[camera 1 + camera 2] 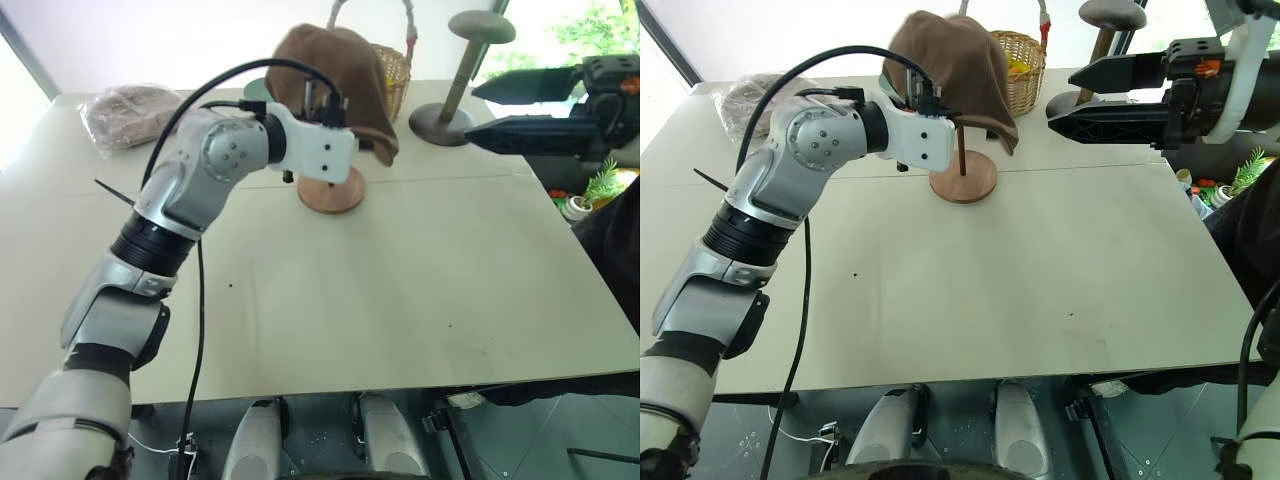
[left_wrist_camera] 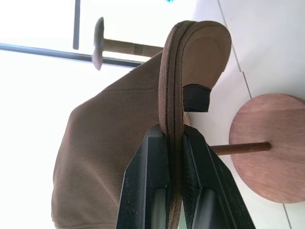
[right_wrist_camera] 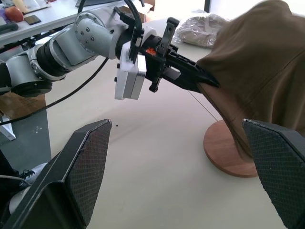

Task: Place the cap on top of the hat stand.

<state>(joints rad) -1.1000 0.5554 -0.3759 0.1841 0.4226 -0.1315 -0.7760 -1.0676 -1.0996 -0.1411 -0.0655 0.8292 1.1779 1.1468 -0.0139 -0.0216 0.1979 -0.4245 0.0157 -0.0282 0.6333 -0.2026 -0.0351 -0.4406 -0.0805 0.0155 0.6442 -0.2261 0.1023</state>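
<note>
Cap point(image 1: 955, 65) draped over the stand point(image 1: 963, 178), brim pinched between the left gripper's point(image 2: 177, 143) closed fingers. Right gripper point(image 1: 1080, 98) spread wide, empty, hovering just beside. Risk: a sideways pull on the brim could drag the cap off or tip the stand. Basket point(image 1: 1018, 68) close behind; open table point(image 1: 1040, 290) in front.

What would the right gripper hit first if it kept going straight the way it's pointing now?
Most likely the brown cap draped over the wooden hat stand; the open right gripper points at it, though depth is hard to judge.
</note>
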